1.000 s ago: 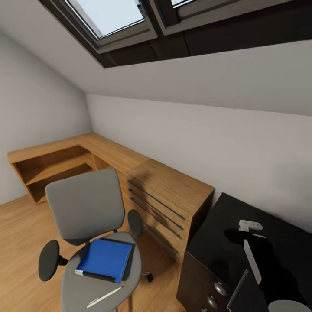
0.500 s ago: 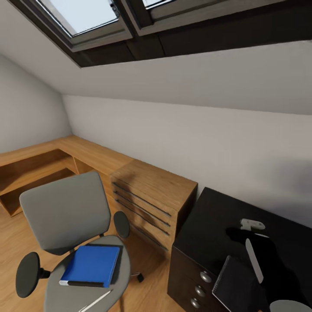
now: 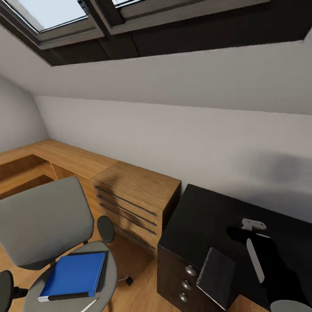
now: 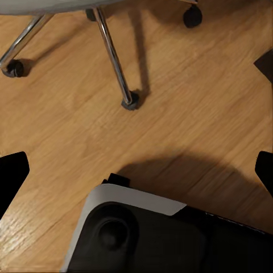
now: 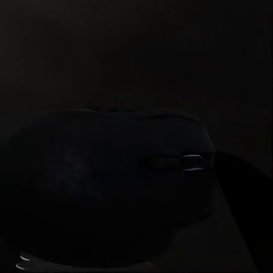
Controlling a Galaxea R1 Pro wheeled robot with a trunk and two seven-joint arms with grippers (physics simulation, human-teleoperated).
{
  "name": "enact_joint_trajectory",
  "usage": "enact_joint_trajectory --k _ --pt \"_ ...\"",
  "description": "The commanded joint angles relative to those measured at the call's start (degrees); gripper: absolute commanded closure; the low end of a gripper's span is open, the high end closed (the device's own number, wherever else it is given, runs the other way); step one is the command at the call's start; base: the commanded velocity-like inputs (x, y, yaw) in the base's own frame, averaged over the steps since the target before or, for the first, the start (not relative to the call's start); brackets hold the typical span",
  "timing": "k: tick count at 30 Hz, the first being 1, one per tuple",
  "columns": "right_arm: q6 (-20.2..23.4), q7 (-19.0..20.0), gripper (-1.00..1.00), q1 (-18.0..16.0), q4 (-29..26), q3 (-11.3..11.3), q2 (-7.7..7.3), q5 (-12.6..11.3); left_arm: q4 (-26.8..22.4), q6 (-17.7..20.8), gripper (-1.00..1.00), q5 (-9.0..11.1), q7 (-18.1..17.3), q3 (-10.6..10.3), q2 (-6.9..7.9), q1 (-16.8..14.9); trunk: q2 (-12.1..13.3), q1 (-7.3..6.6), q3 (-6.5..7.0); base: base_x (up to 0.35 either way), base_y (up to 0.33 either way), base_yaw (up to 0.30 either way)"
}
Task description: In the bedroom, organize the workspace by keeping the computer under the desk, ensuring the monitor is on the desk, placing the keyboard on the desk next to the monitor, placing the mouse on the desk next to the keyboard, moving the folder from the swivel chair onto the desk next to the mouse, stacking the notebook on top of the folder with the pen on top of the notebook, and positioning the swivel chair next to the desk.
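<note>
Head view, left to right. Swivel chair (image 3: 47,225) at 8 o'clock carries my next pickup, the folder (image 3: 71,275). Desk (image 3: 203,221) at 4 o'clock bears the notebook (image 3: 216,277), overhanging its edge. My end effectors' state: left open and empty; right, cannot tell.

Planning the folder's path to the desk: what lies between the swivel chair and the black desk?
In the head view, bare wooden floor separates the swivel chair from the desk, with the wooden dresser behind that gap.
</note>
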Motion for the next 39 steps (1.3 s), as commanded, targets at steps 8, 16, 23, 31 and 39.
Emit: enact_joint_trajectory --k 8,16,23,31,39 --pt "0.23 -0.34 1.00 -0.04 -0.26 -0.03 -0.23 -0.21 1.09 -0.19 -1.00 0.55 0.14 -0.38 0.07 -0.03 -0.06 0.01 -0.08 0.000 0.000 -0.262" --pt "0.23 -0.36 1.00 -0.04 -0.29 -0.04 -0.27 -0.19 1.14 -0.32 -1.00 0.75 0.14 -0.20 0.29 -0.02 -0.06 0.01 -0.08 0.000 0.000 -0.262" --pt "0.23 -0.36 1.00 -0.04 -0.15 -0.04 -0.15 -0.19 1.30 -0.47 -1.00 0.75 -0.09 -0.22 0.62 -0.01 -0.06 0.01 -0.08 0.000 0.000 -0.262" --pt "0.23 -0.42 1.00 -0.05 -0.16 -0.04 -0.16 -0.19 1.80 -0.62 -1.00 0.69 -0.39 -0.29 0.97 -0.04 -0.06 0.01 -0.08 0.000 0.000 -0.262" --pt "0.23 -0.44 1.00 -0.05 -0.20 -0.04 -0.22 -0.19 1.84 -0.57 -1.00 0.61 -0.39 -0.37 1.00 -0.04 -0.06 0.01 -0.08 -0.146 0.000 -0.262"
